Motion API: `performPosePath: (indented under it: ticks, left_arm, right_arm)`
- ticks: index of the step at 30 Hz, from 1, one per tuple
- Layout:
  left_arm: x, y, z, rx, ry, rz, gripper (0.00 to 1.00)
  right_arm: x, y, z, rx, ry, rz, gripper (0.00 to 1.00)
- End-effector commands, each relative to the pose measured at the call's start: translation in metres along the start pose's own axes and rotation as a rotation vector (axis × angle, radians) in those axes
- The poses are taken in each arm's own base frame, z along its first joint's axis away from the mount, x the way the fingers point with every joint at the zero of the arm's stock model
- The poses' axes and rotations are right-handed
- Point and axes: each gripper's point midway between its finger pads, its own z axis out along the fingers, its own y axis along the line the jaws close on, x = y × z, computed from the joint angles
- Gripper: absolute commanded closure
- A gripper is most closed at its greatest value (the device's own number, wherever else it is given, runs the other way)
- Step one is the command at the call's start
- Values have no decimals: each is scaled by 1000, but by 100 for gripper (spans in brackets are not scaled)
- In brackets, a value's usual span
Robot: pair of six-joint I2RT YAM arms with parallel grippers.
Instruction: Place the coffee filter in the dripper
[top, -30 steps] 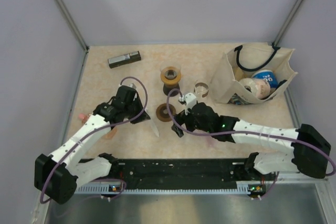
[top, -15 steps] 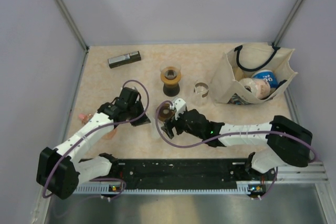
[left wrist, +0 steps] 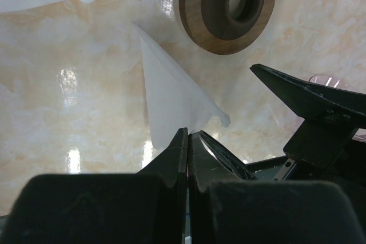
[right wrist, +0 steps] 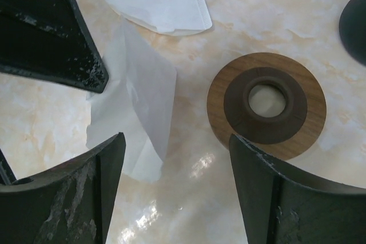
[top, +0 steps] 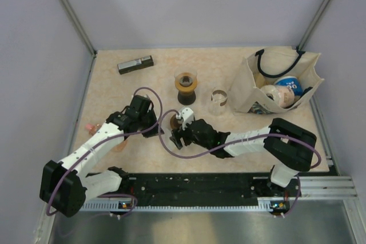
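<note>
Even, bright overhead light; white glare spots sit on the glossy surface (left wrist: 68, 78) in both wrist views. Shadows are soft. Close-up end effector parts look slightly blurred.

no readable text, no labels, no numbers

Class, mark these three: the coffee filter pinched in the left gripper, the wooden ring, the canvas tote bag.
coffee filter (left wrist: 171, 101), left wrist view, middle of its folded face.
wooden ring (right wrist: 240, 119), right wrist view, dark inner collar.
tote bag (top: 246, 92), top external view, front canvas wall.
</note>
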Motion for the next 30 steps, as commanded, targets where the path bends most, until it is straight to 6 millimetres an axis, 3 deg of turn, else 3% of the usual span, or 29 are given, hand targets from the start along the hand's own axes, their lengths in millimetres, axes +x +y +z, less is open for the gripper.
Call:
performPosePath:
  ticks: [1, 3, 7, 10, 15, 17, 19, 21, 24, 26, 30]
  left_arm:
    - [-2, -4, -2, 20, -12, 3, 100]
    - [-1, -3, -3, 17, -8, 8, 100]
    - [-2, -1, -6, 9, -15, 12, 100]
    - [0, 2, -11, 2, -22, 18, 100]
    - [-2, 1, -24, 17, -44, 54, 97]
    - [-3, 0, -29, 20, -52, 67, 74]
    - [-3, -5, -35, 54, -62, 88, 43]
    - [-4, -9, -41, 87, -81, 99, 26]
    - [-6, -20, -51, 155, -116, 125, 16]
    - [-8, -27, -58, 207, -142, 154, 1]
    - [-12, -38, -61, 253, -158, 166, 1]
  right_arm:
    - [-31, 9, 17, 10, -99, 26, 31]
    - [-28, 7, 22, 24, -91, 28, 42]
    - [-29, 9, 28, 22, -81, 32, 79]
    - [-35, 21, 24, -36, -77, 35, 100]
    - [-60, 26, 9, -37, -80, 92, 100]
    - [-67, 26, 0, -25, -54, 119, 100]
    - [-68, 20, -7, 28, -3, 161, 100]
    - [-68, 14, -11, 94, 55, 202, 100]
    - [-56, 7, -19, 178, 160, 253, 100]
    - [-56, 13, -23, 172, 200, 274, 100]
    - [-68, 22, -32, 172, 217, 303, 100]
